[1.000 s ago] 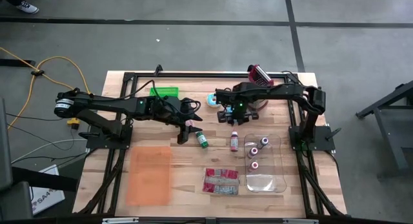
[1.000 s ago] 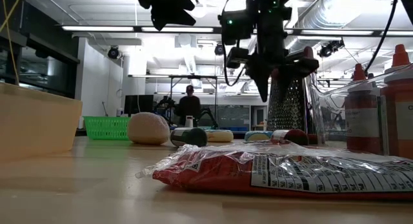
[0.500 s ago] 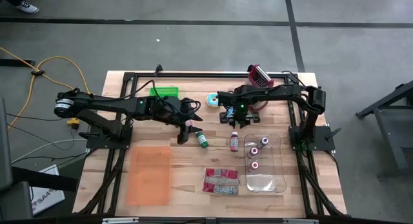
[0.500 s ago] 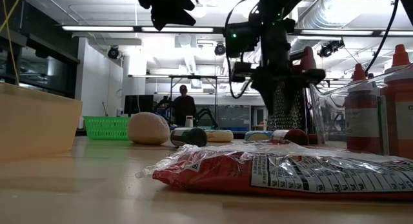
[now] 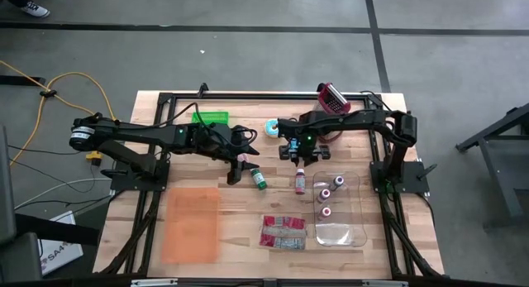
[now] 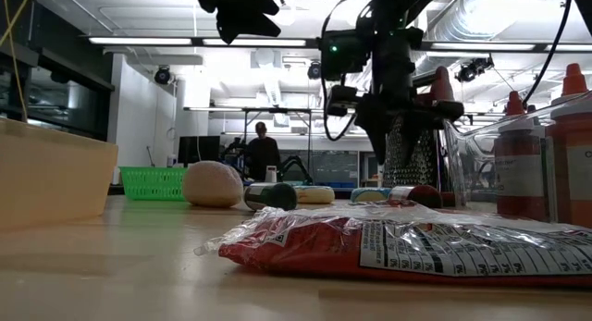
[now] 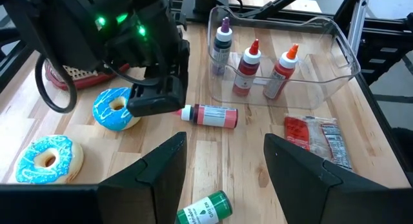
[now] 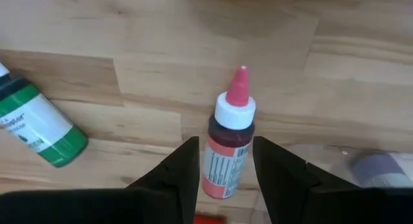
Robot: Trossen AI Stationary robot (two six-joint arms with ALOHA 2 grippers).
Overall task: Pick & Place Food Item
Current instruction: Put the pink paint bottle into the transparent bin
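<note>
A red squeeze bottle (image 5: 300, 182) with a white collar lies on its side on the wooden table, its nozzle toward the far edge. My right gripper (image 8: 224, 156) hangs over it, pointing down and open. One finger stands on each side of the bottle's body (image 8: 227, 161), clear of the table in the low view (image 6: 379, 136). A green-labelled bottle (image 5: 259, 179) lies to the left of it. My left gripper (image 7: 226, 162) waits open above the table's middle left (image 5: 241, 159), holding nothing.
A clear bin (image 5: 339, 208) holding three upright bottles stands right of the red bottle. A red snack bag (image 5: 283, 231) lies nearer the front, a tan board (image 5: 192, 223) at the left. Two blue donuts (image 7: 116, 108), a grater (image 5: 332, 95) and a green basket (image 5: 211, 117) sit farther back.
My right gripper has come down a little toward the red bottle, its wrist turning slightly, and is still moving. Its fingers stay as far apart as before. The bottle has not moved.
</note>
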